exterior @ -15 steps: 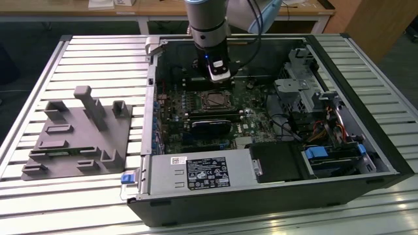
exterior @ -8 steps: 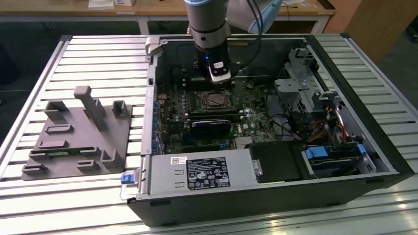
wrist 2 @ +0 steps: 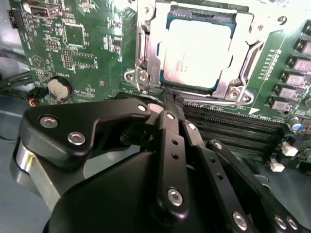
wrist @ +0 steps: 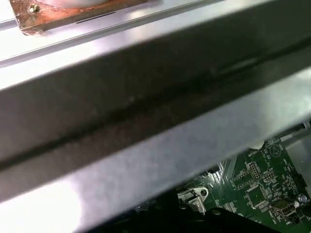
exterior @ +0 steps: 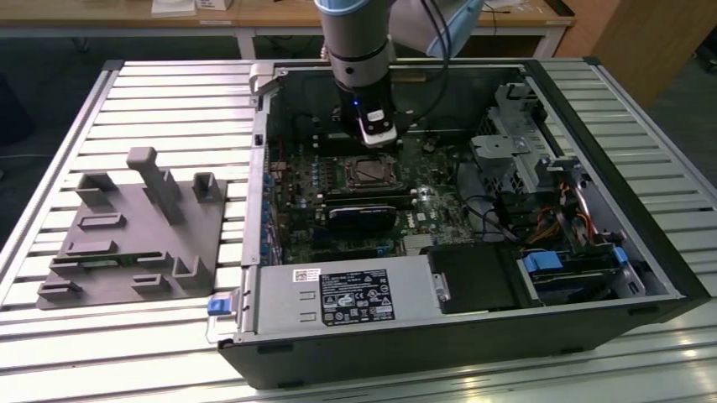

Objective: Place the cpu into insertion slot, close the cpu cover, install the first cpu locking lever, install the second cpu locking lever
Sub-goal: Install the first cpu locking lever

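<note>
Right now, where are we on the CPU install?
Done: the pale silver square cpu sits in the dark metal-rimmed insertion slot on the green motherboard, and the square silver metal cpu cover looks folded down around it. In hand: nothing visibly held; the black hand sits with its tips at the cover's edge beside the socket. Left: I can't tell whether either locking lever is latched.

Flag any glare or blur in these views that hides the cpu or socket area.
Second wrist view: glare washes out the cpu face; the gripper is sharp. First wrist view: a blurred metal case edge fills the foreground. Exterior view: the table slats shine.
</note>
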Robot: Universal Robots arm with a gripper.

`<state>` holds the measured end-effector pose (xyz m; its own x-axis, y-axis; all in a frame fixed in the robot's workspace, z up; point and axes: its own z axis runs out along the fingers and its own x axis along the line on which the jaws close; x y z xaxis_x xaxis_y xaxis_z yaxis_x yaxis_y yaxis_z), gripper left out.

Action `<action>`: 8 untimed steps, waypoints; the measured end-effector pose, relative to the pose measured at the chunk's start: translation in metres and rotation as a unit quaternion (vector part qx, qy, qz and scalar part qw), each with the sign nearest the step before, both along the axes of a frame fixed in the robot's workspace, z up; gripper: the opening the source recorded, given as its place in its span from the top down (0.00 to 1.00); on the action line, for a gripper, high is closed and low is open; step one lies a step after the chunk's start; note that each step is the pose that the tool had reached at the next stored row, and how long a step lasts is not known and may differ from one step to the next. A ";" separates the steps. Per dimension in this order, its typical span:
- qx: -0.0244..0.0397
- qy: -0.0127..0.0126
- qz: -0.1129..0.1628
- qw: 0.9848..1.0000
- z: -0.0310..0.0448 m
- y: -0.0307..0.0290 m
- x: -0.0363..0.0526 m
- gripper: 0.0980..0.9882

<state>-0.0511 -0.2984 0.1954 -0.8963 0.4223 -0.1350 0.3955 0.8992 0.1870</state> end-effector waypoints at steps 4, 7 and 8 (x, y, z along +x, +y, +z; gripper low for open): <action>0.000 0.000 0.000 1.000 -0.0017 -0.0016 0.0003 0.99; 0.000 0.000 0.000 1.000 -0.0020 -0.0020 0.0002 0.99; 0.000 0.000 0.000 1.000 -0.0020 -0.0020 0.0002 0.99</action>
